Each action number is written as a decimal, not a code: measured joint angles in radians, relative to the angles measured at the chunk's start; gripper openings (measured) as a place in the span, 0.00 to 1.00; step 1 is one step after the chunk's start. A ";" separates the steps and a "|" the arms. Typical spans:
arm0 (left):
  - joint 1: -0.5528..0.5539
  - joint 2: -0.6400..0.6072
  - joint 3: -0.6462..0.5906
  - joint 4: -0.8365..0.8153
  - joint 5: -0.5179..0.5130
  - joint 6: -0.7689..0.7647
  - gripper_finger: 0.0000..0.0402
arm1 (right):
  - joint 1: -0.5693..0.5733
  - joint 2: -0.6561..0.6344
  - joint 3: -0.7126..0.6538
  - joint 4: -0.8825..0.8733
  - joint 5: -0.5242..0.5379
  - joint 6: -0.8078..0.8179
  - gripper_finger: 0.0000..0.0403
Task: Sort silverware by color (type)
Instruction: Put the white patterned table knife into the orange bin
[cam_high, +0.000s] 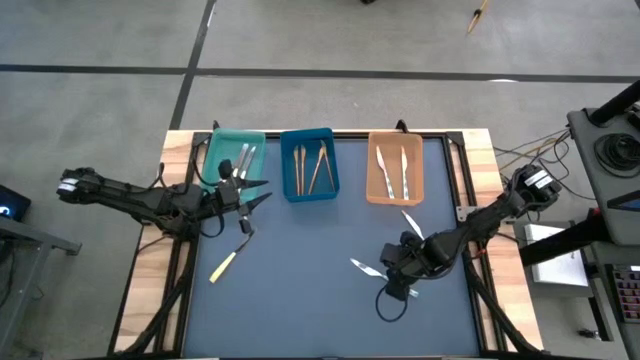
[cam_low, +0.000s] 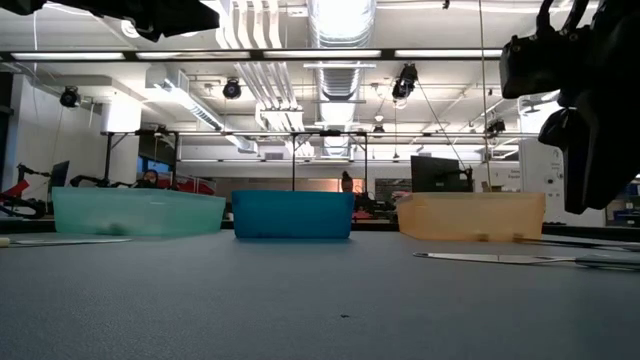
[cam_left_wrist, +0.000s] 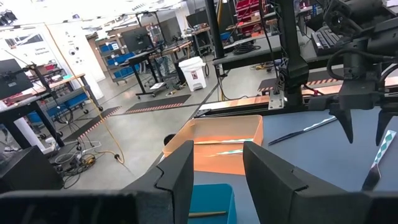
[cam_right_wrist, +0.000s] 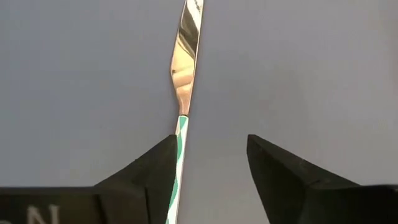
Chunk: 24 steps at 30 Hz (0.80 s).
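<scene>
A knife (cam_right_wrist: 185, 56) with a silver blade and a green-and-white striped handle lies flat on the dark mat (cam_high: 300, 300), right of centre (cam_high: 362, 266). My right gripper (cam_right_wrist: 211, 140) hangs open just over its handle end, fingers pointing steeply down. The handle (cam_right_wrist: 179, 149) runs along the inner edge of one finger. My left gripper (cam_left_wrist: 217, 155) stands open and level, with nothing between its fingers, near the teal tray (cam_high: 222, 170). A cream-handled knife (cam_high: 224, 266) lies at the mat's left. Another piece (cam_high: 411, 221) lies below the orange tray (cam_high: 374, 190). My right gripper stands with one finger (cam_right_wrist: 158, 162) right beside the knife's striped handle (cam_right_wrist: 180, 134); I cannot tell whether they touch. The knife lies flat on the mat, its blade reaching away past the fingertips.
Three trays stand in a row at the mat's far edge. The teal one holds silver pieces (cam_high: 245, 158), the blue one (cam_high: 290, 190) wooden pieces (cam_high: 312, 168), the orange one knives with green-and-white handles (cam_high: 395, 175). Bare mat lies in the middle and near side. Cables hang by both arms.
</scene>
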 joint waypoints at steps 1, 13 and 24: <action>0.000 0.000 0.000 0.000 0.000 0.000 0.30 | 0.000 0.000 0.000 0.003 0.000 0.000 0.47; 0.000 0.000 0.000 0.000 0.000 0.000 0.30 | 0.000 0.020 0.000 0.076 0.010 -0.019 0.48; 0.000 0.003 0.000 0.000 0.000 0.000 0.30 | 0.000 0.152 0.043 0.073 -0.071 -0.072 0.48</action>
